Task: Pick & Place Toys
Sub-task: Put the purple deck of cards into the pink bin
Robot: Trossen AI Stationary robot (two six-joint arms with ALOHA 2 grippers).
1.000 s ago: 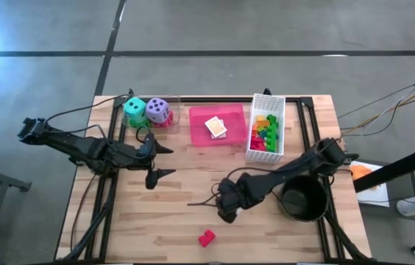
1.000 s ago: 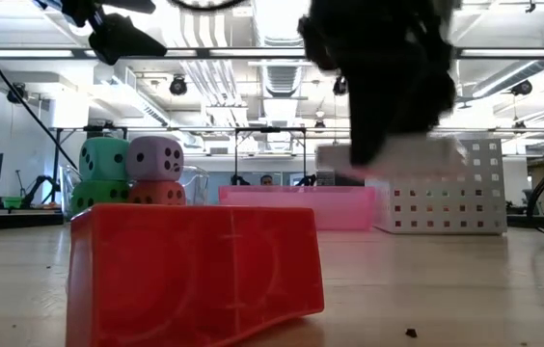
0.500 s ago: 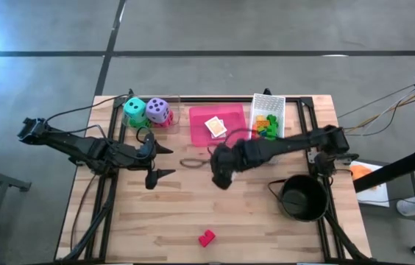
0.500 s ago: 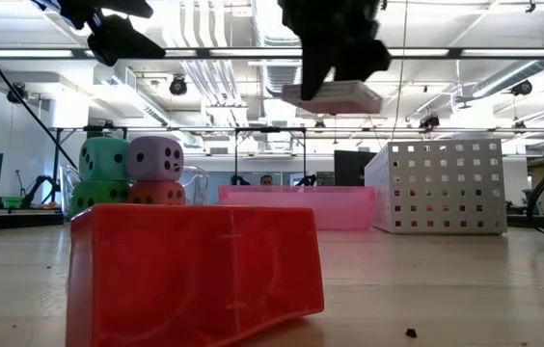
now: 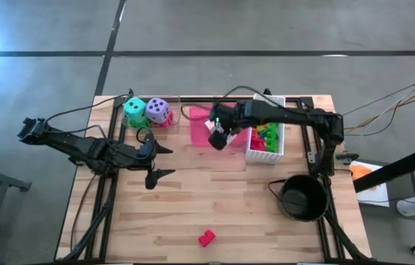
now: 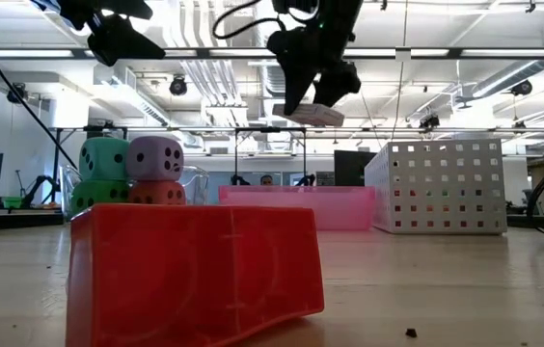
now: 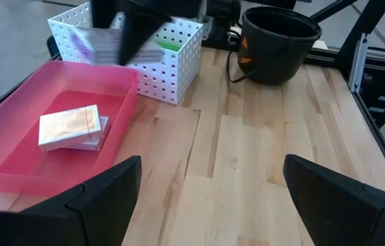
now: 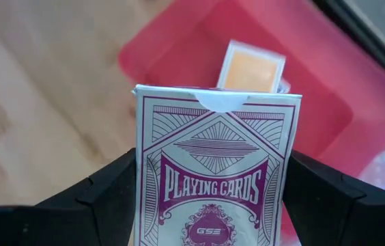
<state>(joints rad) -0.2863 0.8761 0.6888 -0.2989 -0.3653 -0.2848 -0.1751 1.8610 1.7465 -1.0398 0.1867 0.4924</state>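
Above the pink tray (image 5: 201,137) near the tabletop's far edge: right tool (image 5: 216,135), pinching a purple card pack (image 8: 216,180), now carried there from the tabletop's middle, clear of the surface. Two card packs (image 7: 71,128) already lie in the tray, so release looks next. Left tool (image 5: 162,160): spread, empty, unmoved toward the left edge. Red brick (image 5: 206,238): unpicked at the near edge. Dice (image 5: 147,111): stacked at the far-left corner.

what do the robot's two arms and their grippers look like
Both arms are dark, nearly black, slim and jointed, with thin black cables looping along them. The left gripper ends in two tapered, pointed black fingers; the right gripper has the same dark two-finger build, its fingers broad, matte and angular up close.
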